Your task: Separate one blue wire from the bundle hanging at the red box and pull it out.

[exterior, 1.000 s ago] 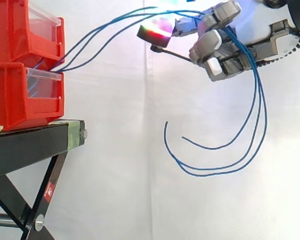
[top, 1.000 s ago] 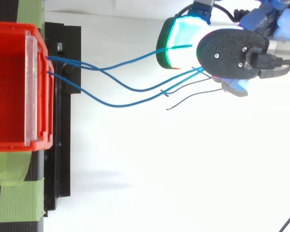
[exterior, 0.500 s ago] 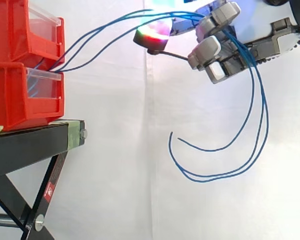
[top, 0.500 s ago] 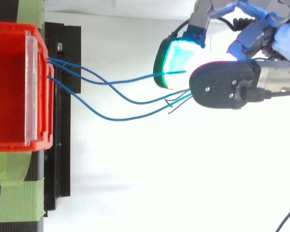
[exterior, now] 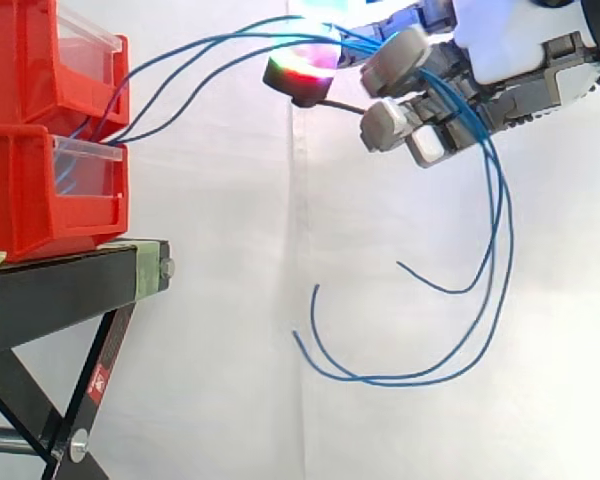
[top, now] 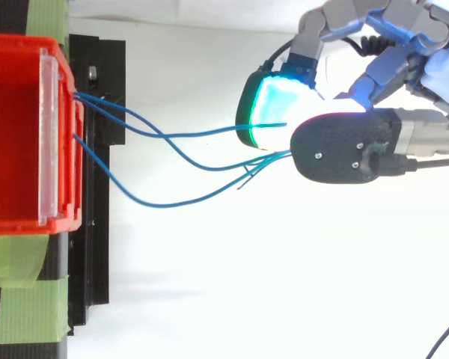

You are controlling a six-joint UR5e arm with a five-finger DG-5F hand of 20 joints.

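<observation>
Three thin blue wires (exterior: 400, 380) run from the front of two stacked red bins (exterior: 30, 200) to my hand (exterior: 450, 110), well clear of the bins and level with the upper one. Fingers are curled round all three (none split off yet), and the free ends loop down below. One red sticker (exterior: 98, 381) sits on the black stand (exterior: 60, 290) under the bins, print unreadable.

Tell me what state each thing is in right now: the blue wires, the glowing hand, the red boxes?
blue wires: one end at the red bins, arching slack across to the hand, loose ends dangling below it.
hand: fingers curled round the blue wires, held high, apart from the bins.
red bins: stacked upright, one on the other.
black stand: level, carrying the bins.
</observation>
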